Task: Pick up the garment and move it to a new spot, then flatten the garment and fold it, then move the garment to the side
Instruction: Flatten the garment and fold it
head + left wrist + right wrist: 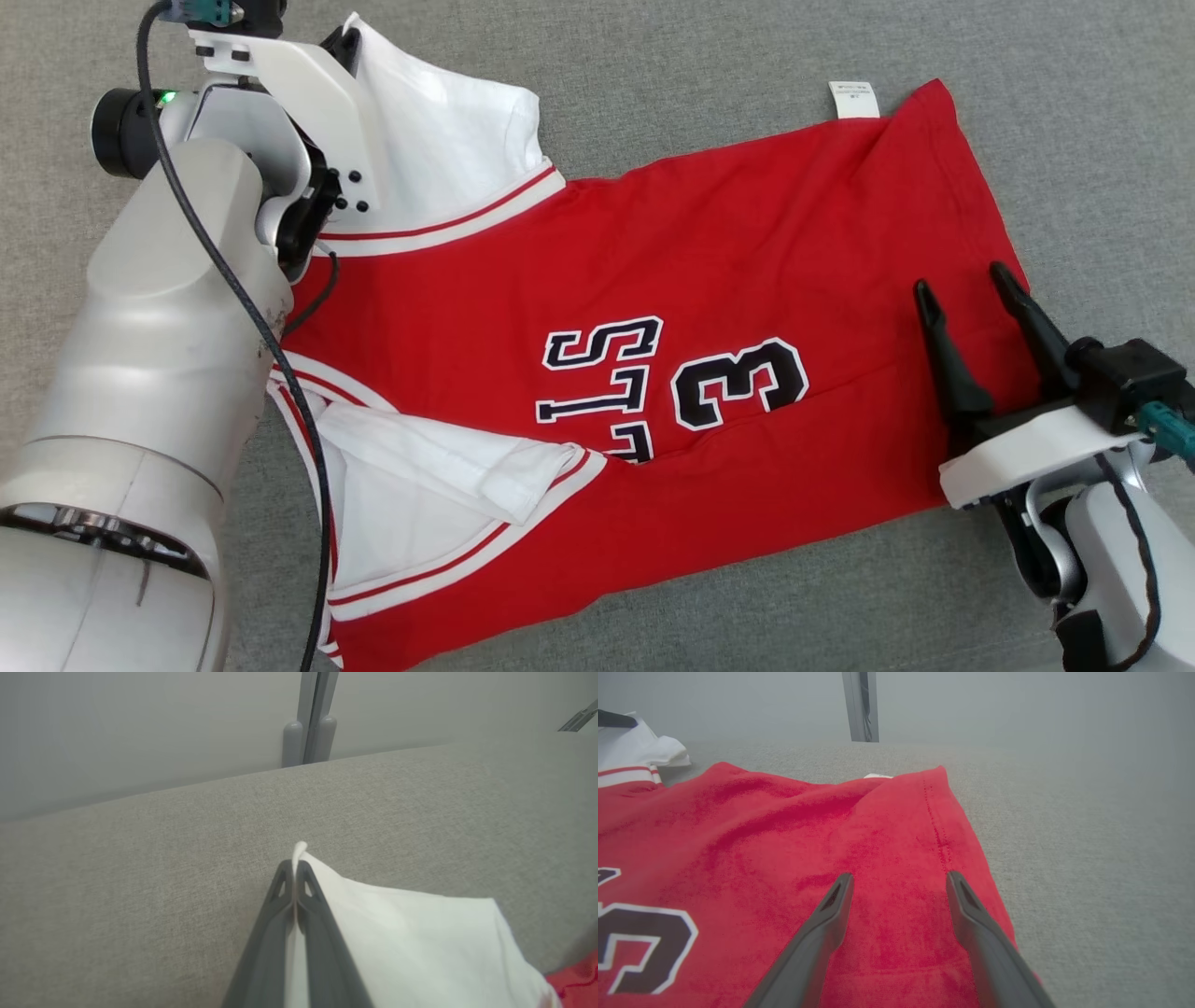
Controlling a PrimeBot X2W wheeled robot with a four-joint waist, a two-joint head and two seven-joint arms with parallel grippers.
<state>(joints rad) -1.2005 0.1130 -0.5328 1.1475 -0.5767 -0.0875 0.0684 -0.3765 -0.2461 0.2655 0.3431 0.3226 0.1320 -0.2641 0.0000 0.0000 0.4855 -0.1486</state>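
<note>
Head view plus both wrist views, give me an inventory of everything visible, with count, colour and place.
jersey: one, red with white sleeves and black-and-white lettering, spread across the surface
label: one, white, at the jersey's far hem corner
surface: one, grey fabric, under everything
post: one, grey, upright behind the surface
left end effector: one, dark fingers, shut on the jersey's far white sleeve corner
right end effector: one, dark fingers, open over the jersey's hem end

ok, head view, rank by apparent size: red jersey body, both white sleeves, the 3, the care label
1. red jersey body
2. upper sleeve, lower sleeve: look alike, left arm hides part of each, unranked
3. the 3
4. care label
</note>
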